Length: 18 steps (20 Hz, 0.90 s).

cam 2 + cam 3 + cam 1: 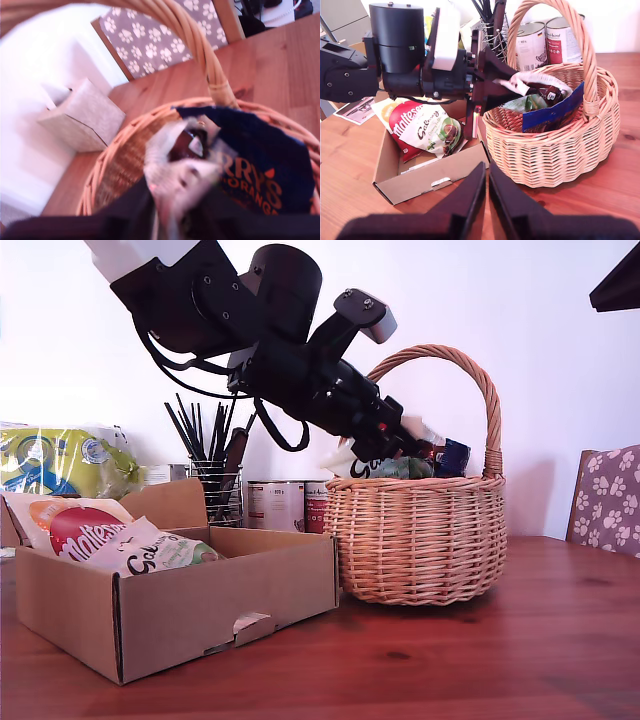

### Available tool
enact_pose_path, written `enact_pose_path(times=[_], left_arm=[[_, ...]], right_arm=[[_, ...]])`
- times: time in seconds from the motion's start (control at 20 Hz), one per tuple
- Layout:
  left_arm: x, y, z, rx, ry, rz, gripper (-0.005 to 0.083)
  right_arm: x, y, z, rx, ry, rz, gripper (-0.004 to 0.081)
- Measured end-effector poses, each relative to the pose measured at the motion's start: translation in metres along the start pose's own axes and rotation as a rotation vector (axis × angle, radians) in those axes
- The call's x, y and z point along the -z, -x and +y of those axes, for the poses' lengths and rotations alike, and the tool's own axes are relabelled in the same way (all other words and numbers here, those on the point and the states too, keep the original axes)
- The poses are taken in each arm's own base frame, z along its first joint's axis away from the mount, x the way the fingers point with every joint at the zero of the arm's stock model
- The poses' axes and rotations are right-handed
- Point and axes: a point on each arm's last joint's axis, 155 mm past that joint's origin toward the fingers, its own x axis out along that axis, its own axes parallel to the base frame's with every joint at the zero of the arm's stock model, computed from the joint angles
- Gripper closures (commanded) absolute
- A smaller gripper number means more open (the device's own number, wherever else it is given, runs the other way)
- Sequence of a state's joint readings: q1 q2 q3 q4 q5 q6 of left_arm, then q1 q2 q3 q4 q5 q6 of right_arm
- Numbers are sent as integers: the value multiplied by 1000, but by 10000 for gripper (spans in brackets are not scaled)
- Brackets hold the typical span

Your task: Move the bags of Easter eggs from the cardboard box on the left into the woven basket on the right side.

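- My first gripper [507, 85] is held over the woven basket [420, 540], at the exterior view's right, its fingers clamped on a cream bag [532, 82].
- A dark blue bag [552, 112] is seen leaning inside the basket beside the handle [480, 375].
- 2 bags, a red-logo bag [70, 530] and another cream bag [155, 550], are left in the cardboard box [200, 610], at the exterior view's left.
- My second gripper [487, 192] is kept above the table [500, 660] near the box, fingers together and holding nothing.
- 2 cans [285, 505] are stood behind the box.
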State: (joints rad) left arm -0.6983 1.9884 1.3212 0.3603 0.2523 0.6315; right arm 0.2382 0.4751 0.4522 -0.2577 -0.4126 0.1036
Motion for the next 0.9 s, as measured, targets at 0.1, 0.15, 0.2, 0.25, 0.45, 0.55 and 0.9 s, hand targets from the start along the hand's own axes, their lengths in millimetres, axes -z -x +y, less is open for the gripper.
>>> enact_pose_path(times=[0.1, 0.15, 0.2, 0.25, 0.45, 0.55, 0.9], left_arm=[[-9, -1, 6, -10, 22, -15, 482], [-18, -1, 13, -21, 40, -31, 482], [-27, -1, 22, -42, 51, -47, 482], [-36, -1, 33, -73, 59, -56, 482], [-60, 1, 58, -126, 55, -70, 482], [-58, 1, 57, -122, 58, -59, 482], [3, 7, 26, -20, 114, 210, 793]], right_arm=[[0, 0, 0, 0, 0, 0, 782], [0, 0, 0, 0, 0, 1, 782], [0, 0, 0, 0, 0, 0, 782], [0, 0, 0, 0, 0, 0, 782], [0, 0, 0, 0, 0, 1, 782], [0, 0, 0, 0, 0, 1, 782], [0, 0, 0, -1, -1, 2, 782]])
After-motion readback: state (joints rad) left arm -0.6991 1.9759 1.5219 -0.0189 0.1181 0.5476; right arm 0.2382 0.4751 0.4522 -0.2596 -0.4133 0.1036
